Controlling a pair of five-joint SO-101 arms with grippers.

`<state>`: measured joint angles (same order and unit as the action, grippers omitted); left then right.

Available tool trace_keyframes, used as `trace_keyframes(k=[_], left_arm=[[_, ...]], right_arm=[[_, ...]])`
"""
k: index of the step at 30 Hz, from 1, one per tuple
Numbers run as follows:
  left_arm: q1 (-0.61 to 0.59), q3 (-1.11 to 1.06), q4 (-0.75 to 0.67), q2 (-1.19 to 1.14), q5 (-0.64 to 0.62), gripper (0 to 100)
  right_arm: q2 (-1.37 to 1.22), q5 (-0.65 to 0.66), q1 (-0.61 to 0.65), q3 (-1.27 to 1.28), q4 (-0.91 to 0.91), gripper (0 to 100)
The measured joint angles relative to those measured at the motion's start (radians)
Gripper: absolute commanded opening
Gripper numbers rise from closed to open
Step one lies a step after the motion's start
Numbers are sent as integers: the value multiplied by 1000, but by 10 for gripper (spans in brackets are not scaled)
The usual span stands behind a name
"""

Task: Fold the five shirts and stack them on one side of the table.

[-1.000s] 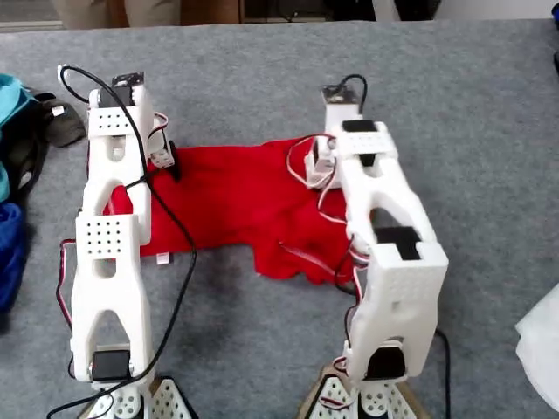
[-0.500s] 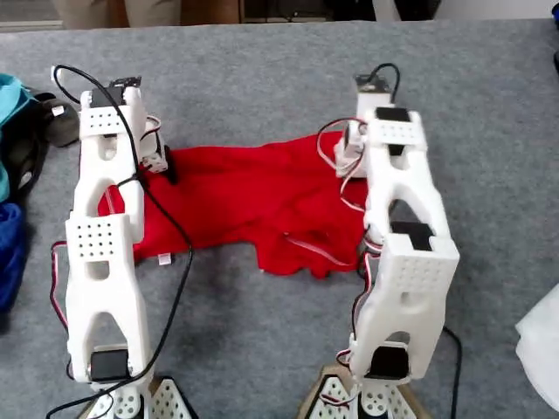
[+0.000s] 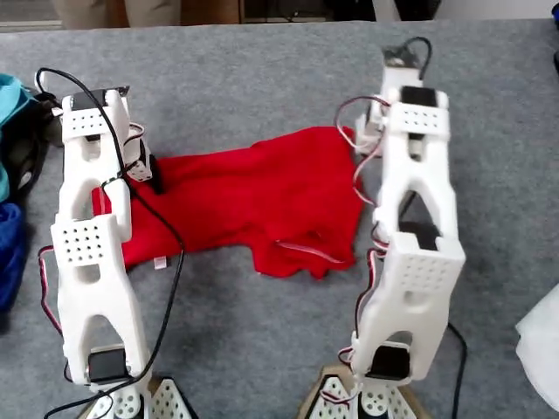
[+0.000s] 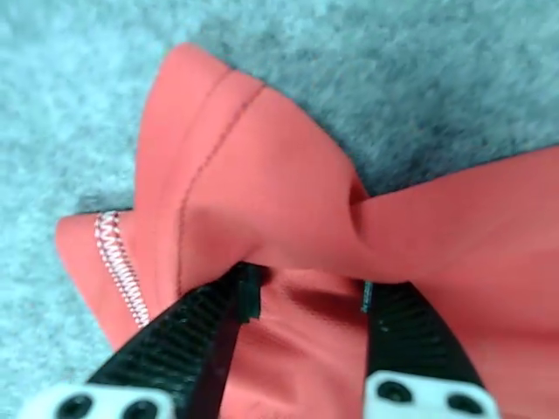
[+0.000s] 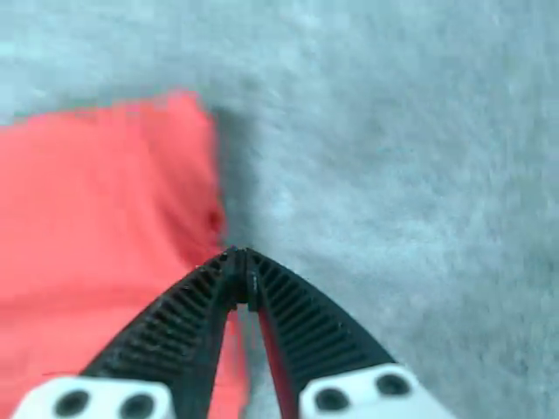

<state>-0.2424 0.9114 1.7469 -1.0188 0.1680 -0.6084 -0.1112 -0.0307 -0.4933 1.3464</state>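
A red shirt (image 3: 244, 196) lies spread on the grey table, its hem toward the arms. My left gripper (image 3: 150, 173) sits at the shirt's far left part. In the left wrist view its black fingers (image 4: 214, 327) are open around a bunched fold of the red shirt (image 4: 262, 183), with a white-stitched hem beside them. My right gripper (image 3: 360, 138) is at the shirt's far right corner. In the right wrist view, the right gripper (image 5: 238, 262) has its fingertips pressed together above the edge of the red shirt (image 5: 105, 201).
A pile of other shirts (image 3: 13, 131) in teal, black and blue lies at the table's left edge. Something white (image 3: 541, 349) shows at the right edge. Bare grey table (image 3: 262, 70) extends beyond the shirt and on the right.
Both arms have moved apart, the left one leftward and the right one rightward and farther away. The red shirt lies about as before between them.
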Motion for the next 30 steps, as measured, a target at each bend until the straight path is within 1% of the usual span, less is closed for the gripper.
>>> trace_keyframes(k=[3,8,11,14,19,24,30], left_arm=[[14,-3,0,9,2,195],[25,-6,0,11,2,195],[25,-6,0,12,2,195],[26,-6,0,12,2,195],[26,-6,0,12,2,196],[31,-6,0,12,2,198],[37,-6,0,12,2,199]], right_arm=[[0,-43,51,-61,-3,6],[-15,-87,152,-86,-77,6],[-77,-95,227,-98,-104,6],[-166,-137,264,-98,-147,6],[-313,-167,250,-157,-170,6],[-404,-167,166,-316,-69,6],[-517,-80,60,-528,31,6]])
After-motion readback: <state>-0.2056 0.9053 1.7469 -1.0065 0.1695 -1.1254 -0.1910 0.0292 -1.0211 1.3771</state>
